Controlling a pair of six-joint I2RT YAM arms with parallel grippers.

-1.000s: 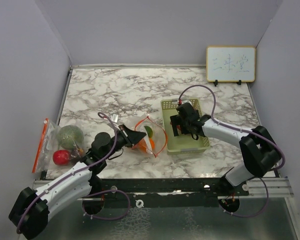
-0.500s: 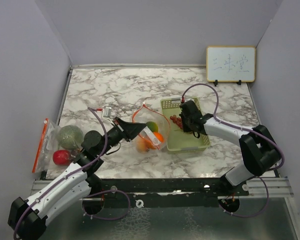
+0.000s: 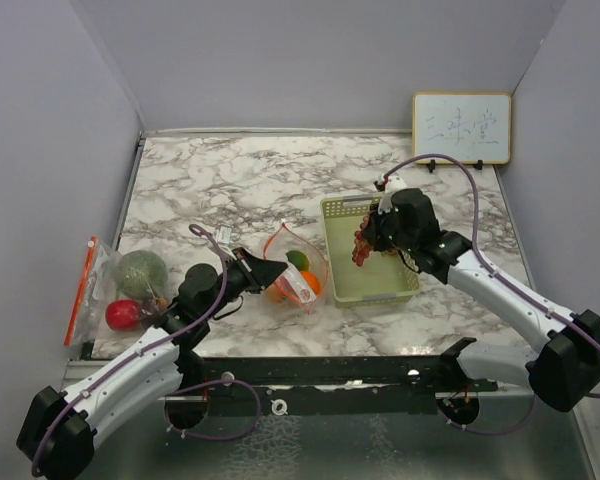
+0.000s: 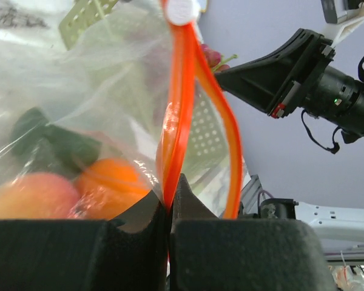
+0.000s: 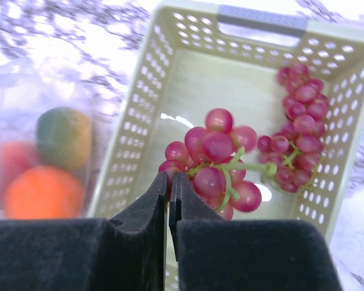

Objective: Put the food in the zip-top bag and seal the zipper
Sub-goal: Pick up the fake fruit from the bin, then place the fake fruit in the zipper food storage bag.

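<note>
My left claw pinches bag rim so mouth gapes. Right claw clamps grapes above tray, bag at 9 o'clock, ready for drop imo.

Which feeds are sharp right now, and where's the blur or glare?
Top view: even light, sharp throughout. Right wrist: grapes crisp, fruit at left blurred, glare spot on the tray floor. Left wrist: bag film hazes the fruit, bright washout at top left.
</note>
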